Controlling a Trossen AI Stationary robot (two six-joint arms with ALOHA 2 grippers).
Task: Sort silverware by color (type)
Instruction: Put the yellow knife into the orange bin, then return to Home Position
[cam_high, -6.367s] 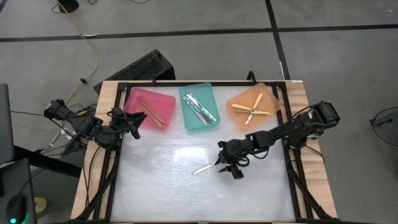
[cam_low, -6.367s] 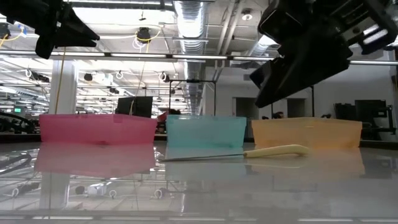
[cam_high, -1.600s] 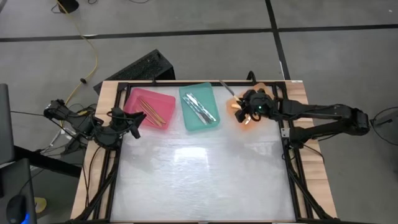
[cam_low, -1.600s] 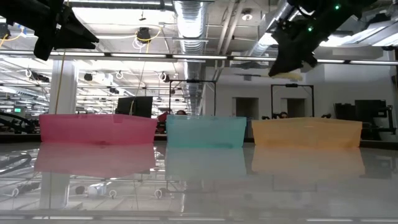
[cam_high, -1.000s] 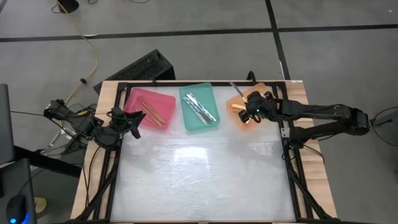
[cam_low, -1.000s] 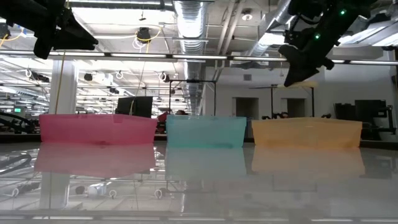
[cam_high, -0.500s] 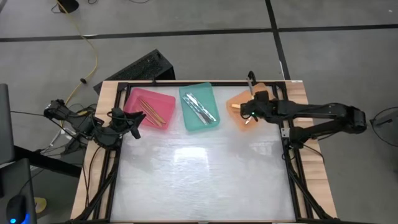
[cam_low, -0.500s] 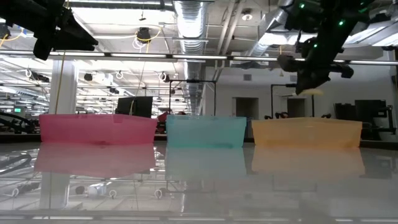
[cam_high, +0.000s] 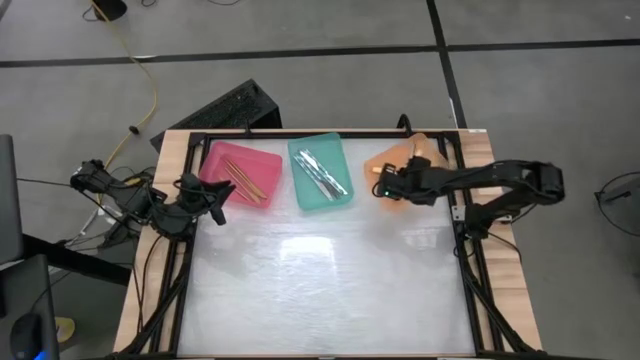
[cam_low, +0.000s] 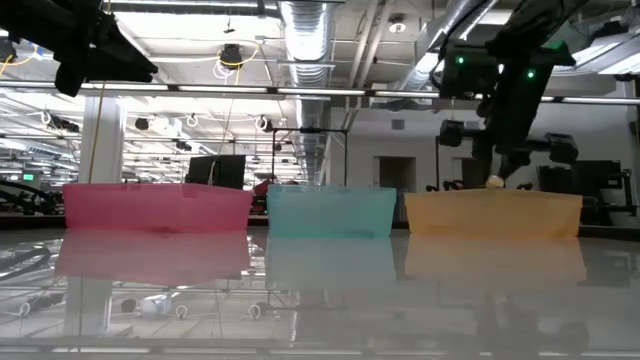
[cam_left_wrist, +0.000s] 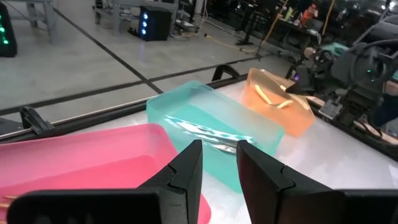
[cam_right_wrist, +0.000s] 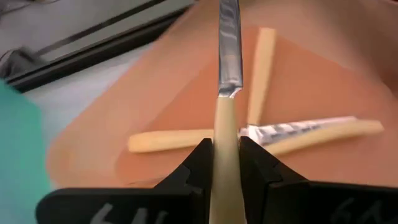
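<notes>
My right gripper is low over the orange tray, shut on a pale yellow-handled knife whose blade points away from the fingers. Several other pale yellow silverware pieces lie crossed on that tray's floor. The low view shows the gripper just above the tray's rim. Orange-tan pieces lie in the pink tray, and silvery teal ones in the teal tray. My left gripper waits at the pink tray's near left corner, fingers slightly apart with nothing between them. My right gripper pinches the knife's pale yellow handle between its two fingers, which lie along the knife. The fingers slant down from the table's right side. The knife is lifted clear, and its blade reaches out past the fingertips over the tray floor.
The three trays stand in a row along the table's far edge. A black frame runs around the table. The white surface in front of the trays holds nothing. A dark computer tower stands on the floor beyond the far left corner.
My right gripper has moved over to the orange tray and rolled its wrist, now shut on the knife. The knife has turned with it and come from the table in front of the trays to just over the orange tray's rim.
</notes>
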